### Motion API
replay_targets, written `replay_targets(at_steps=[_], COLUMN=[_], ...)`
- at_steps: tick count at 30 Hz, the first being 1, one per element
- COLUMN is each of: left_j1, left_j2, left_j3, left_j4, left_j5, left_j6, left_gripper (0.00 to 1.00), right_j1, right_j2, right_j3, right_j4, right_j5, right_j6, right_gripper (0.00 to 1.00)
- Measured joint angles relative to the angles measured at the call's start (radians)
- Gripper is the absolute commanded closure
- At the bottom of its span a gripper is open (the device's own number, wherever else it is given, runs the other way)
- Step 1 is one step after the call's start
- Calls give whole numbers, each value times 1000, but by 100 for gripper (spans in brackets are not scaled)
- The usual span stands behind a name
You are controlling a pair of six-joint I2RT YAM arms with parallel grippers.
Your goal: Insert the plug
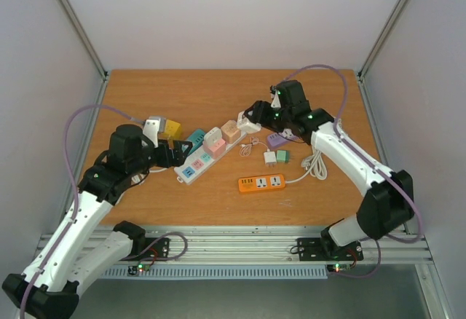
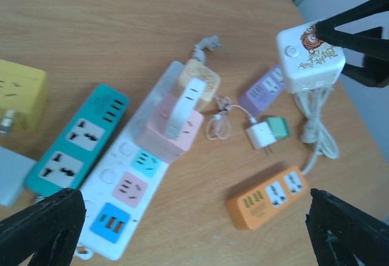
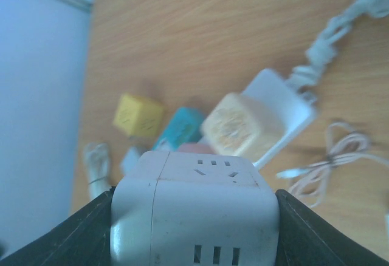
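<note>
My right gripper (image 1: 251, 120) is shut on a white cube plug (image 3: 197, 211); its black fingers (image 3: 325, 232) press the cube's two sides. The cube (image 1: 247, 124) hangs above the far end of the white power strip (image 1: 198, 162), with a cartoon print on its top (image 2: 307, 56). A pink cube (image 2: 170, 133) and a beige cube (image 2: 199, 79) sit plugged in the strip (image 2: 124, 184). My left gripper (image 2: 194, 232) stands wide open at the strip's near left end (image 1: 175, 153), holding nothing.
A teal strip (image 1: 194, 141) and a yellow cube (image 1: 171, 128) lie left of the white strip. An orange strip (image 1: 261, 183), a purple adapter (image 1: 277, 140), small white and green adapters (image 1: 275, 157) and a coiled white cable (image 1: 314, 164) lie on the right.
</note>
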Motion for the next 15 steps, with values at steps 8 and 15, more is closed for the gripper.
replay_targets(at_steps=[8, 15], left_j1=[0, 0], left_j2=[14, 38], left_j3=[15, -40], left_j4=[147, 492], left_j5=[219, 374], left_j6=[-210, -536], left_gripper=[1, 1], right_j1=[13, 66], right_j2=[-180, -195], right_j3=[-176, -256], right_j4=[306, 649], right_j5=[-306, -472], right_j6=[173, 417], right_gripper=[48, 47])
